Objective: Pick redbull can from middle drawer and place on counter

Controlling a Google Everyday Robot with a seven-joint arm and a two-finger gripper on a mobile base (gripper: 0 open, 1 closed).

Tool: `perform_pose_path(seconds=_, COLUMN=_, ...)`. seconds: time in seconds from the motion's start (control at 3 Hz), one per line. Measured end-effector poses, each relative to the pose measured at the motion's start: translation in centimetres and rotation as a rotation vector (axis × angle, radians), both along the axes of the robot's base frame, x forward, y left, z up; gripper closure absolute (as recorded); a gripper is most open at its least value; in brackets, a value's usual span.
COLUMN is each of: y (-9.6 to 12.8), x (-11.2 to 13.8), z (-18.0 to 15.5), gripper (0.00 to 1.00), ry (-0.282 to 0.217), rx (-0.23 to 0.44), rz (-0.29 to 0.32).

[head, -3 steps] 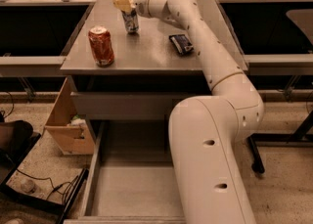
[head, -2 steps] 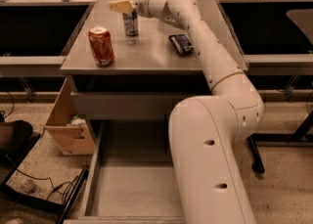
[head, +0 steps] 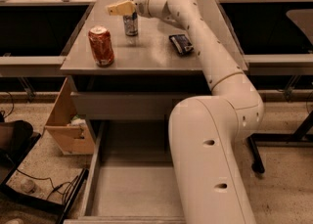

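Observation:
The redbull can (head: 130, 24) stands upright on the counter (head: 151, 54), about midway from front to back. My gripper (head: 120, 8) is just above and slightly left of the can's top, open and holding nothing. My arm reaches in from the lower right across the counter. The middle drawer (head: 132, 189) is pulled out below the counter. Its grey floor shows nothing on it, and my arm hides its right part.
A red-orange soda can (head: 101, 46) stands at the counter's front left. A dark flat packet (head: 181, 43) lies right of centre. A tan cardboard box (head: 68, 127) sits on the floor left of the drawer. Cables and dark gear (head: 29, 184) lie at lower left.
My gripper has shifted slightly left, off the redbull can. The can stays standing on the counter.

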State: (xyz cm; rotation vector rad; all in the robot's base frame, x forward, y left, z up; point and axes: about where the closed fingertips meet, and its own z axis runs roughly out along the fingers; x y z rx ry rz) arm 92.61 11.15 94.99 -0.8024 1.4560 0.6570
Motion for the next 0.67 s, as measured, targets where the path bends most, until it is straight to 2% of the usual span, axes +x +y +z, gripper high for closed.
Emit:
perform_pose_path(seconds=0.33, y=0.9, x=-0.8, z=1.2, gripper=0.00, ry=-0.020, rx=0.059, rz=0.060)
perform_pose_path(seconds=0.67, y=-0.5, x=-2.0, z=4.0, gripper=0.00, ry=-0.045, rx=0.075, rz=0.078)
